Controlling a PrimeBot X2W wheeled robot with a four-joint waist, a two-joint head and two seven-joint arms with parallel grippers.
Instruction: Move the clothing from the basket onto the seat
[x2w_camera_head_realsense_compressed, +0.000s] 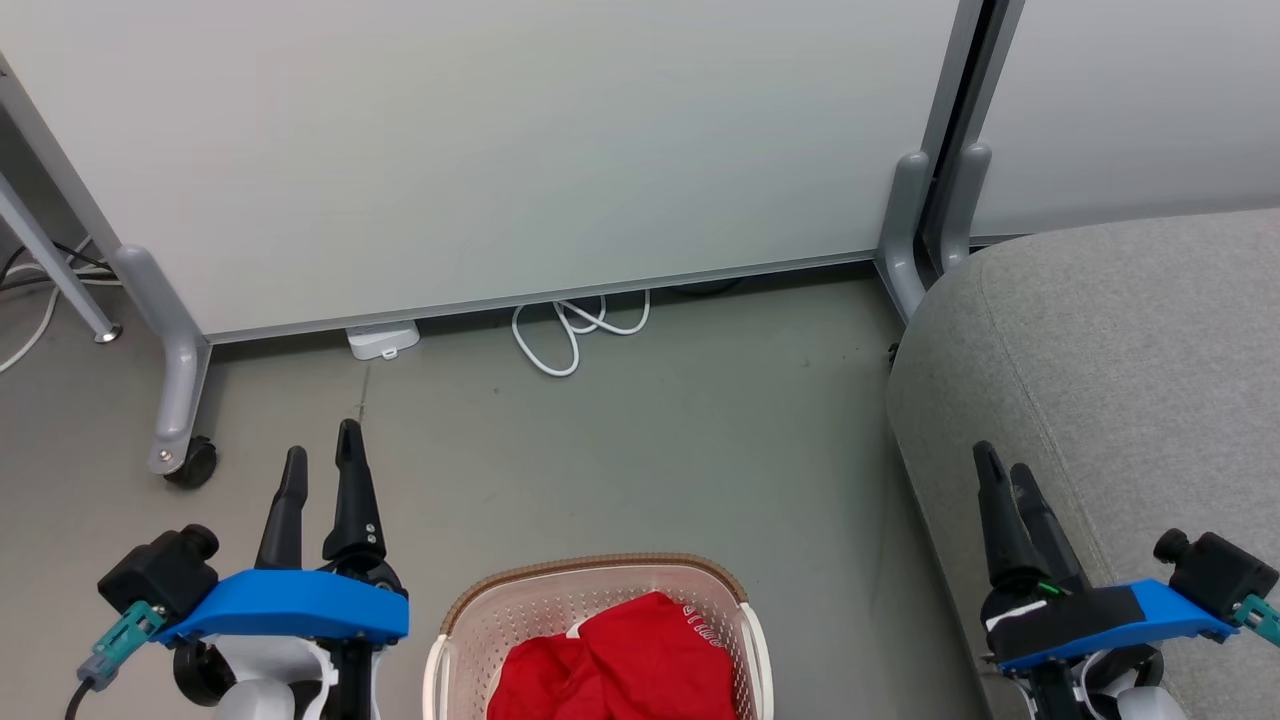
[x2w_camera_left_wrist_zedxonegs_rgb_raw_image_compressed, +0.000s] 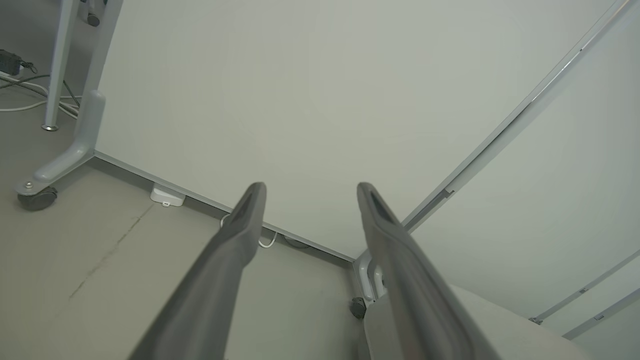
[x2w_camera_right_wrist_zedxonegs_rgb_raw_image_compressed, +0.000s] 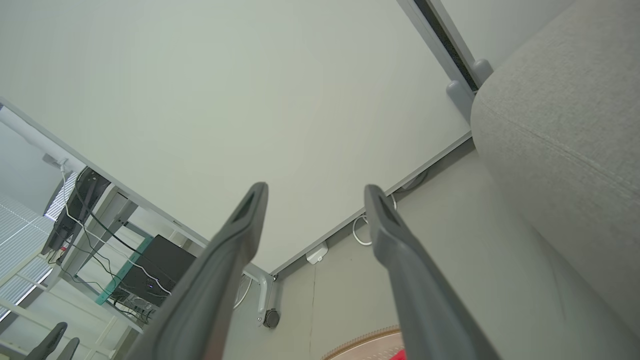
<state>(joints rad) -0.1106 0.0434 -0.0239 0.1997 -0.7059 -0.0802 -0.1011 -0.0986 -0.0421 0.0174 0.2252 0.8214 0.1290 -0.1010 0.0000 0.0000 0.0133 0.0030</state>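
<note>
The cream basket with its brown rim band stands on the floor at the bottom centre, and its rim also peeks in low in the right wrist view. Red clothing with white lettering lies bunched inside it. The light grey seat takes up the right side, and its corner and long side appear in both wrist views. My left gripper hovers open left of the basket, holding nothing. My right gripper is open and unladen, over the seat's left edge.
White partition panels on grey feet close off the back, with a castor at the left. A looped white cable and a small white box lie at the wall's foot. Bare grey floor stretches between basket and wall.
</note>
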